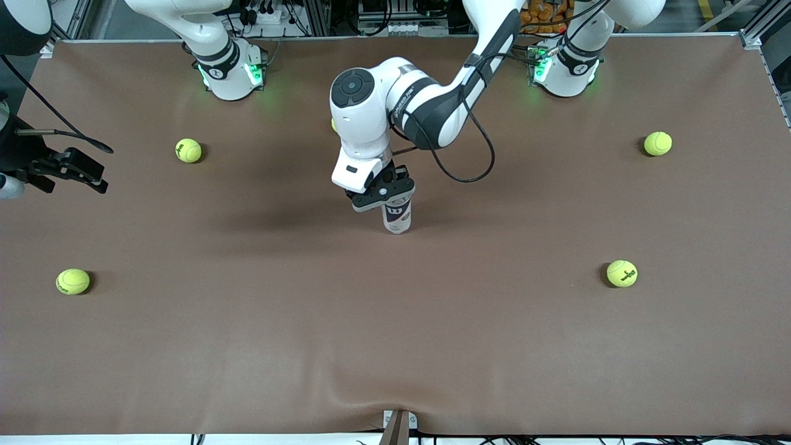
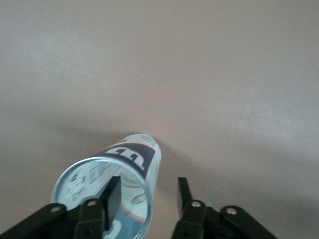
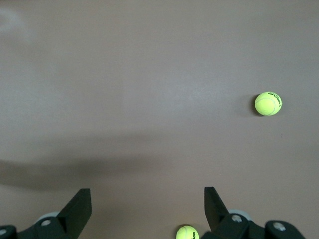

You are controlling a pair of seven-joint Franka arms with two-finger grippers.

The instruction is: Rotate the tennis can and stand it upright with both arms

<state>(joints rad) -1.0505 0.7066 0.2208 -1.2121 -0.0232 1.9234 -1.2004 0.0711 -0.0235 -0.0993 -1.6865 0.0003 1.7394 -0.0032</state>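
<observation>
The tennis can (image 1: 397,215) stands upright in the middle of the table, its white and navy label facing the front camera. The left arm reaches in from its base, and my left gripper (image 1: 387,194) sits at the can's top. In the left wrist view the can (image 2: 130,158) shows its silvery rim and open mouth. My left gripper (image 2: 147,186) is open. One finger (image 2: 112,195) lies over the mouth and the other stands outside the wall with a gap to it. My right gripper (image 1: 83,168) waits open at the right arm's end of the table, and it shows open and empty in its wrist view (image 3: 147,196).
Yellow-green tennis balls lie scattered: one (image 1: 188,150) and another (image 1: 73,281) toward the right arm's end, one (image 1: 657,143) and another (image 1: 621,273) toward the left arm's end. One is mostly hidden by the left arm's wrist (image 1: 334,125). The right wrist view shows two balls (image 3: 268,103) (image 3: 187,232).
</observation>
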